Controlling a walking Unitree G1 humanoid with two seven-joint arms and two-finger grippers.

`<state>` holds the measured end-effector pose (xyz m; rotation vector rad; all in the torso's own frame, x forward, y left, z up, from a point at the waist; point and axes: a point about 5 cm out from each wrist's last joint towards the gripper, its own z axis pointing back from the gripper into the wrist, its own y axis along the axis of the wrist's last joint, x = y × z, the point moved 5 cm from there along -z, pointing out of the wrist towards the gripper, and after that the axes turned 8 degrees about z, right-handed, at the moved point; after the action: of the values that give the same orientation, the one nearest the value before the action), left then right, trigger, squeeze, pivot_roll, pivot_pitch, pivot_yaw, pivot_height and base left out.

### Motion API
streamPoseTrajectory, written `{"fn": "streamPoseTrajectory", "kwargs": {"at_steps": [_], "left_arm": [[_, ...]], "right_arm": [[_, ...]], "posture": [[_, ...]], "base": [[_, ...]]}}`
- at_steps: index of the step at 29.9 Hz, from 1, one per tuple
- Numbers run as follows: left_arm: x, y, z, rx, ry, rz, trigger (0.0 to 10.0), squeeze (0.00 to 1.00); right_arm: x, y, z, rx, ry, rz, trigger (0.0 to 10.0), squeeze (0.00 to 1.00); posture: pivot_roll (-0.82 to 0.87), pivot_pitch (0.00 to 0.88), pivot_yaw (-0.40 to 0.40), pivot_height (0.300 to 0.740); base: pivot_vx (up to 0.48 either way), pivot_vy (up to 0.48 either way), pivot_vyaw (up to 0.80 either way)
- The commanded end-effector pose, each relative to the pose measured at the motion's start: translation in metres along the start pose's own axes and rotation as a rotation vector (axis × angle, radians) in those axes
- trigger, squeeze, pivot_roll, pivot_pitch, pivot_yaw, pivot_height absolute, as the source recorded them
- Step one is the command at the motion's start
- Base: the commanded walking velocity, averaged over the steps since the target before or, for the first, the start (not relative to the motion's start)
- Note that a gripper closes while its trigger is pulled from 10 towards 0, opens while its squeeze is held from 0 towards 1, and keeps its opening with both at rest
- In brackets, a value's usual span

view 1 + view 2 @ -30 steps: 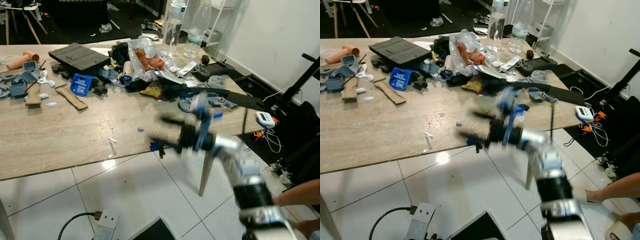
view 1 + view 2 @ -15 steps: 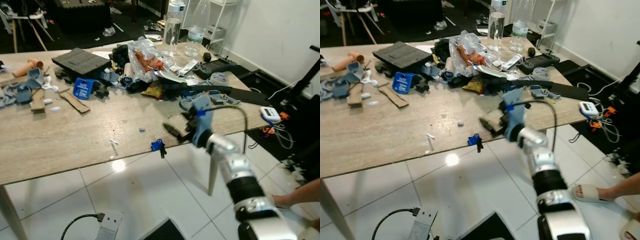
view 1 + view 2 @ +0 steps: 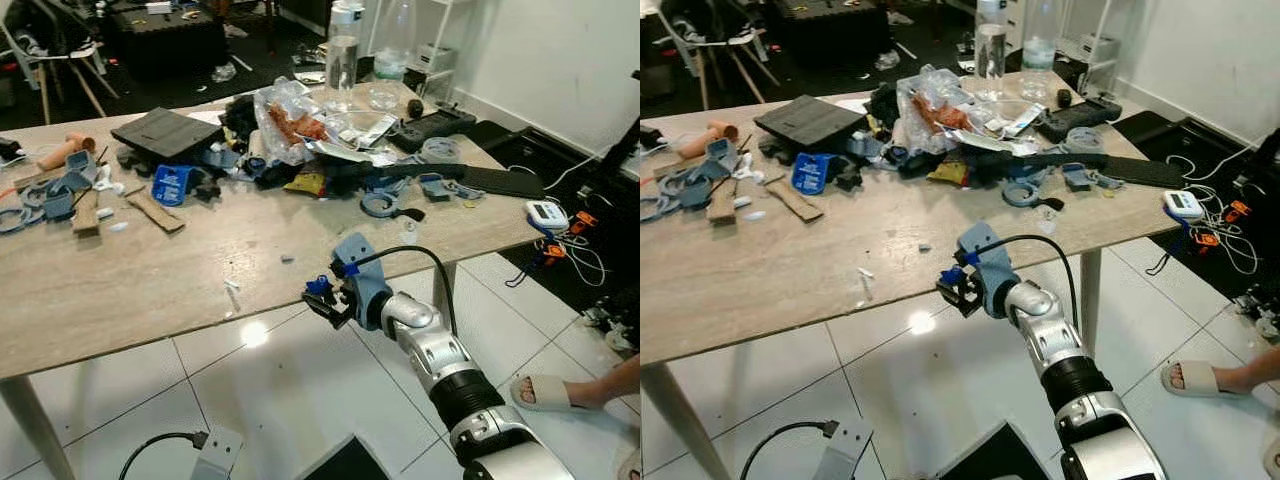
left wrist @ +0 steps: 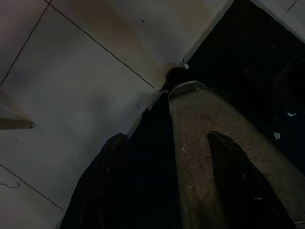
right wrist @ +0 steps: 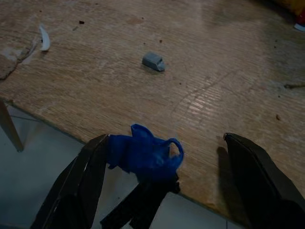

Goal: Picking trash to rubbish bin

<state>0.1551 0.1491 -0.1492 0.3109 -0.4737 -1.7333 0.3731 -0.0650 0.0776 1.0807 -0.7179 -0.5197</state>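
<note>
1. Right gripper (image 3: 322,301) at the table's (image 3: 120,290) near edge, fingers (image 5: 81,179) spread wide — nothing clamped between them.
2. Blue scrap (image 5: 143,153) perched on that near edge, between the open fingers, touching one of them, a dark piece hanging below it.
3. Small grey bit (image 5: 153,61) and white sliver (image 5: 44,37) further in on the wood.
4. Left gripper (image 4: 167,186) low over floor tiles beside a table leg (image 4: 209,157) — fingers apart, empty.

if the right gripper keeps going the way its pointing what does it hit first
Most likely the small blue scrap at the table edge: it sits between the open fingers of the right gripper, beside one of them. Depth is hard to judge.
</note>
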Motion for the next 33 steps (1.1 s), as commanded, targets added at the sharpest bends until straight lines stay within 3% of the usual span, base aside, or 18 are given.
{"fn": "streamPoseTrajectory", "kwargs": {"at_steps": [1, 2, 3, 14, 23, 25, 27, 29, 32, 33], "left_arm": [[0.005, -0.021, 0.003, -0.071, -0.017, -0.011, 10.0, 0.00], [0.005, -0.021, 0.003, -0.071, -0.018, -0.012, 10.0, 0.00], [0.005, -0.021, 0.003, -0.071, -0.018, -0.013, 10.0, 0.00], [0.003, -0.023, 0.003, -0.076, -0.017, -0.024, 10.0, 0.00], [0.001, -0.022, 0.003, -0.074, -0.018, -0.035, 10.0, 0.00], [0.000, -0.020, 0.003, -0.071, -0.019, -0.042, 10.0, 0.00], [0.000, -0.020, 0.003, -0.070, -0.019, -0.044, 10.0, 0.00], [0.000, -0.017, 0.003, -0.066, -0.019, -0.047, 10.0, 0.00], [-0.001, -0.015, 0.002, -0.063, -0.019, -0.050, 10.0, 0.00], [-0.001, -0.015, 0.002, -0.062, -0.019, -0.051, 10.0, 0.00]], "right_arm": [[-0.011, -0.015, 0.001, -0.053, 0.030, -0.007, 10.0, 0.00], [-0.016, -0.018, 0.000, -0.057, 0.046, -0.007, 10.0, 0.00], [-0.018, -0.019, 0.000, -0.058, 0.053, -0.008, 0.0, 0.00], [-0.024, -0.026, -0.001, -0.073, 0.057, -0.015, 0.0, 0.00], [-0.011, -0.027, -0.002, -0.084, -0.018, -0.013, 0.0, 0.00], [-0.007, -0.011, -0.004, 0.016, -0.036, -0.082, 0.0, 0.00], [-0.006, -0.007, -0.004, 0.041, -0.036, -0.098, 0.0, 0.00], [-0.009, 0.015, -0.004, 0.164, 0.014, -0.205, 0.0, 0.00], [-0.013, 0.022, -0.004, 0.205, 0.059, -0.243, 0.0, 0.00], [-0.018, 0.028, -0.003, 0.234, 0.099, -0.264, 1.1, 0.00]], "posture": [[-0.21, 0.082, 0.002, 0.740], [-0.20, 0.083, 0.002, 0.740], [-0.20, 0.083, 0.002, 0.740], [-0.20, 0.087, 0.010, 0.740], [-0.19, 0.077, 0.015, 0.740], [-0.19, 0.071, 0.017, 0.740], [-0.19, 0.071, 0.017, 0.740], [-0.20, 0.060, 0.021, 0.740], [-0.20, 0.057, 0.022, 0.740], [-0.20, 0.057, 0.022, 0.740]], "base": [[0.000, 0.000, 0.00], [0.000, 0.000, 0.00], [0.000, 0.000, 0.00], [0.000, 0.000, 0.00], [0.000, 0.000, 0.00], [0.000, 0.000, 0.00], [0.000, 0.000, 0.00], [0.000, 0.000, 0.00], [0.000, 0.000, 0.00], [0.000, 0.000, 0.00]]}}
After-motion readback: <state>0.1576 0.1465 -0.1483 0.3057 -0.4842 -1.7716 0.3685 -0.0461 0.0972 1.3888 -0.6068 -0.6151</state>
